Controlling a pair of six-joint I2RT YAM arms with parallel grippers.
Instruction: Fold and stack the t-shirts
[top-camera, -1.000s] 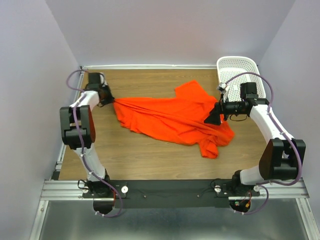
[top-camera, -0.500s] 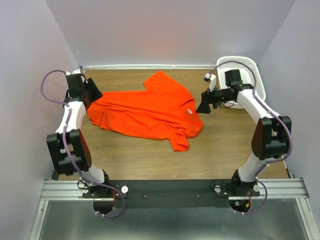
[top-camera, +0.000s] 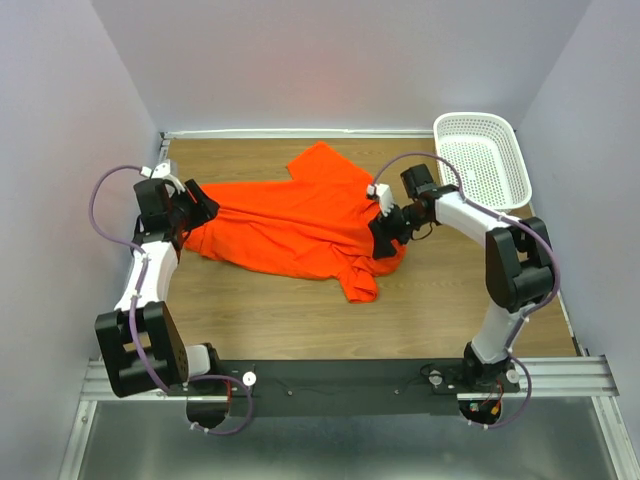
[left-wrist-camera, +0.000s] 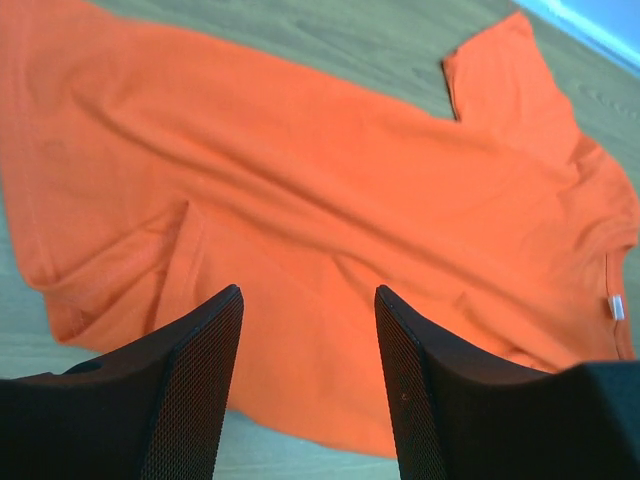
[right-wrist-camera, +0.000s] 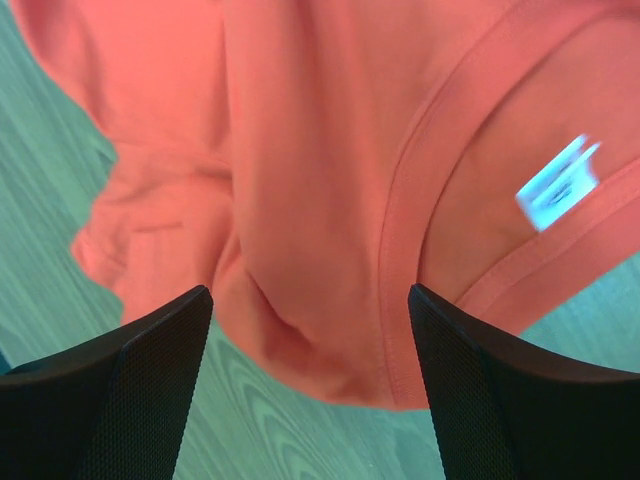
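While the orange t-shirt (top-camera: 290, 225) lies spread and rumpled on the desk (top-camera: 300, 310), nearer its far edge, your left gripper (left-wrist-camera: 308, 300) stands partly open over the left end, holding nothing. Your right gripper (right-wrist-camera: 310, 300), wide and also empty, hangs over the collar (right-wrist-camera: 400, 200).

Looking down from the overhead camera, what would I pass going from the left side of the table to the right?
The left gripper → orange t-shirt → right gripper → white basket.
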